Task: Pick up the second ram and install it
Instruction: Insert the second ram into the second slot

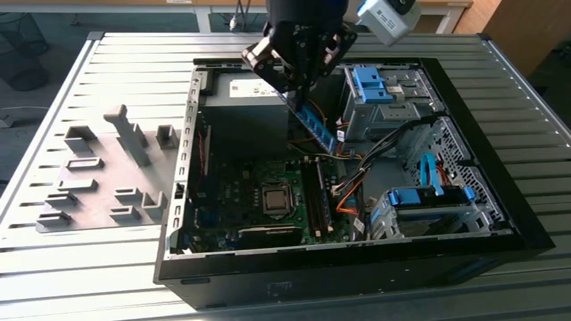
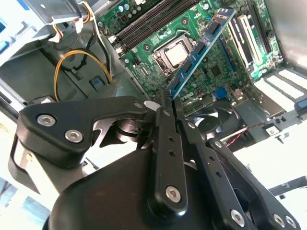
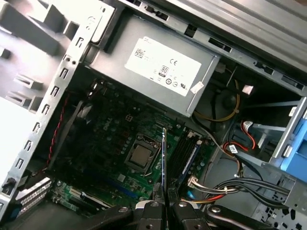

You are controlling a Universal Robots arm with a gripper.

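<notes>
**Second ram held over the open case**

Your pincer (image 1: 293,90) is pinching the second ram (image 1: 317,124) near its middle, its fingers pressed against the strip's two flat faces. In the exterior view the strip slants down from the pincer into the open computer case (image 1: 499,200), which lies on its side on the slatted table (image 1: 107,267).

In the second wrist view, the pincer (image 2: 165,97) grips the second ram (image 2: 201,48) near its middle. The strip reaches out over the green motherboard (image 2: 225,62), crossing just beside the processor socket (image 2: 175,52).

In the first wrist view you see the second ram (image 3: 164,158) edge-on as a thin line rising from the pincer (image 3: 164,200). It lies between the processor socket (image 3: 140,155) and the memory slots (image 3: 184,153), and it is not seated in a slot. The power supply (image 3: 163,67) sits beyond the board.

The grey holder blocks (image 1: 98,174) stand on the table outside the case, on the exterior view's left, well apart from the pincer.
</notes>
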